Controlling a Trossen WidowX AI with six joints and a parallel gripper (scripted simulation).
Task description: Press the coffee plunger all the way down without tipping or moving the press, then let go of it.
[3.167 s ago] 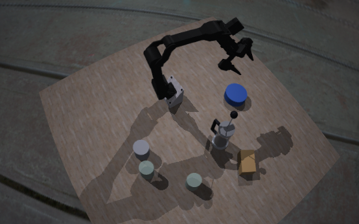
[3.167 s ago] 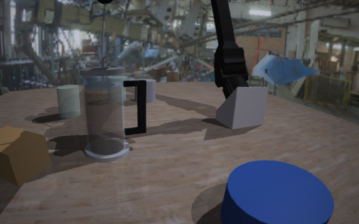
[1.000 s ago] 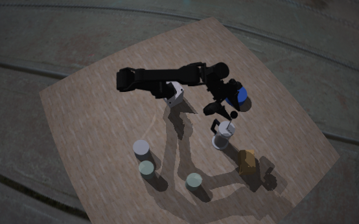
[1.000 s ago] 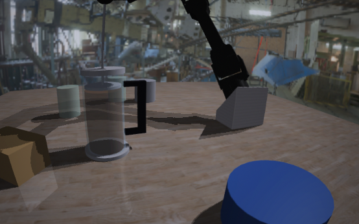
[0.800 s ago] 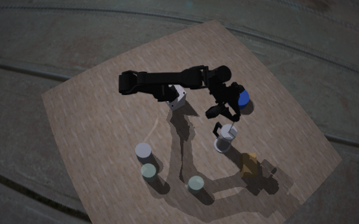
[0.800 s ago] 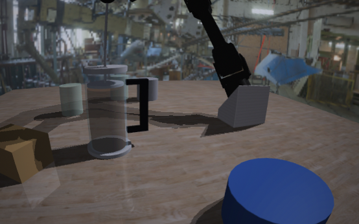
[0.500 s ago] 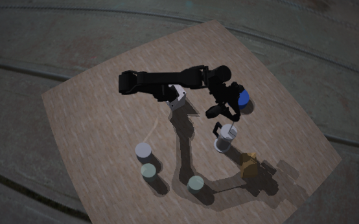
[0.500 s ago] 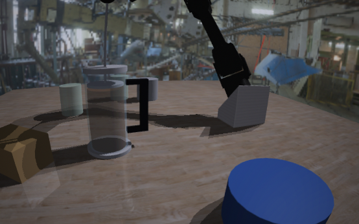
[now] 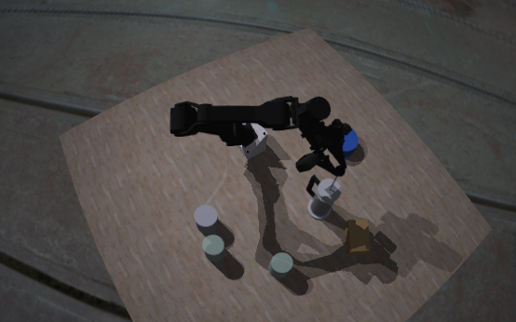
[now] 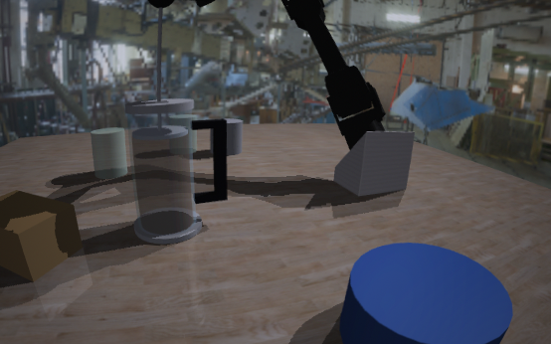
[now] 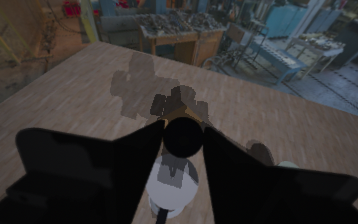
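Note:
The coffee press stands upright, with its clear glass body (image 10: 164, 174) (image 9: 321, 205) on a round base. Its pale lid (image 9: 327, 187) (image 10: 179, 105) (image 11: 173, 192) is on top, and the black handle (image 10: 220, 161) (image 9: 312, 185) sticks out at one side. The thin plunger rod (image 10: 159, 55) stands far up out of the lid. The plunger disc (image 10: 160, 131) is high in the glass, a little under the lid. My gripper (image 9: 339, 170) (image 11: 184, 128) is shut on the round black plunger knob (image 11: 183, 142) above the lid. The exterior view cuts the fingers off at its top edge.
A brown box (image 9: 358, 237) (image 10: 25, 234) stands near the press, on the side away from the handle. A blue cylinder (image 9: 350, 142) (image 10: 428, 288) stands near the arm. Two pale green cylinders (image 9: 281, 263) (image 9: 213, 246) and a grey one (image 9: 206, 216) stand farther off.

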